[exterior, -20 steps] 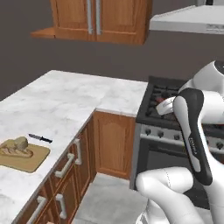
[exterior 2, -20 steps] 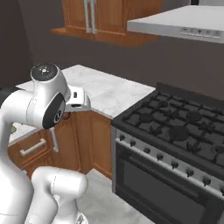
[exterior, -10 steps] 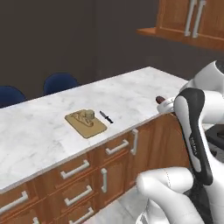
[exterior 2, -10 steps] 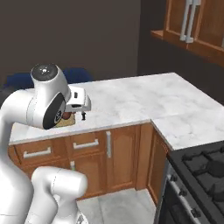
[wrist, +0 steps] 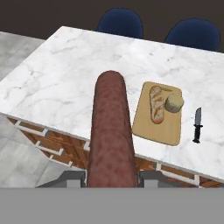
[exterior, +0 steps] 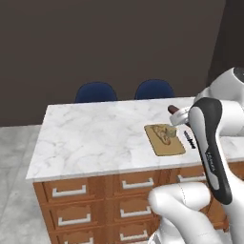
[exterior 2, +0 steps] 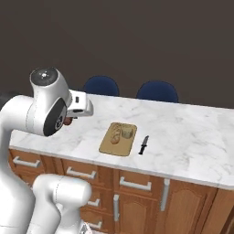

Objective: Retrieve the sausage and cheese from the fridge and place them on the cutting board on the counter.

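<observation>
Here the gripper (wrist: 111, 177) is pressed against the sausage (wrist: 112, 135), pinching it between both finger tips, so that the slim reddish-brown cylinder runs straight up the middle of the hand view, out over the near edge of the counter (wrist: 65, 83); in the left base view a dark rounded end of the sausage (exterior: 172, 109) pokes out beside the white arm, held above the marble and just behind the cutting board (exterior: 164, 139); in the right base view only a sliver of reddish-brown (exterior 2: 68, 121) shows under the hand, left of the board.

The tan cutting board (wrist: 158, 114) lies flat on the counter to the right of the held sausage; on it rest a tan speckled bread loaf (wrist: 156, 105) lying lengthwise and, touching its right side, the cheese (wrist: 173, 103), a small pale chunk; a thin black knife (wrist: 197, 125) lies on the marble just right of the board, parallel to its long edge and apart from it.

Two dark blue chairs (exterior 2: 100, 85) stand behind the counter; brown drawers (exterior: 128, 182) with silver bar handles run beneath the top.
</observation>
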### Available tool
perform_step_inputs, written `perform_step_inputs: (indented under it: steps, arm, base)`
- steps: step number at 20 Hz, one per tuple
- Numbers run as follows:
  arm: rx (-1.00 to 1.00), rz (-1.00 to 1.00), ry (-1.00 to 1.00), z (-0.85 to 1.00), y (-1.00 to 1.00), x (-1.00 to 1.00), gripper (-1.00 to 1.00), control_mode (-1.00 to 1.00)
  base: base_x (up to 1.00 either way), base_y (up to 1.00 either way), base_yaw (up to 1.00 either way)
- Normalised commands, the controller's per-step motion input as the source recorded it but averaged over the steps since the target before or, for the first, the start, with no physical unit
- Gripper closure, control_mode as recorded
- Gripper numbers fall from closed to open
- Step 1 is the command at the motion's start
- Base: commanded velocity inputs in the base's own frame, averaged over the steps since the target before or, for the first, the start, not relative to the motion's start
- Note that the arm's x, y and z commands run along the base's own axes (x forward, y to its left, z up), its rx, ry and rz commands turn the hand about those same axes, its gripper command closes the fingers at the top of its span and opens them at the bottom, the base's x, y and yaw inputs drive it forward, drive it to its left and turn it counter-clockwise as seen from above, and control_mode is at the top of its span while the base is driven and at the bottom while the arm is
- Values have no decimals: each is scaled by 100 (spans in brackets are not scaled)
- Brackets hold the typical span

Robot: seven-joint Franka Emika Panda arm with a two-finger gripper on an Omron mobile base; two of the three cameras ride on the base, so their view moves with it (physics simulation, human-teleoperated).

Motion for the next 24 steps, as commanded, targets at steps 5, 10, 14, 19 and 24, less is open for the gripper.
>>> perform_step_inputs:
  steps: [5,10,14,19,24]
  arm:
    - [0,0,0,0,0,0,100,100]
    - [0,0,0,0,0,0,100,100]
    - [0,0,0,0,0,0,100,100]
    - [0,0,0,0,0,0,100,100]
    - [0,0,0,0,0,0,100,100]
  base:
    - [20,-15,10]
    - [0,-4,0]
    - [0,0,0]
    - [0,0,0]
    - [1,-2,0]
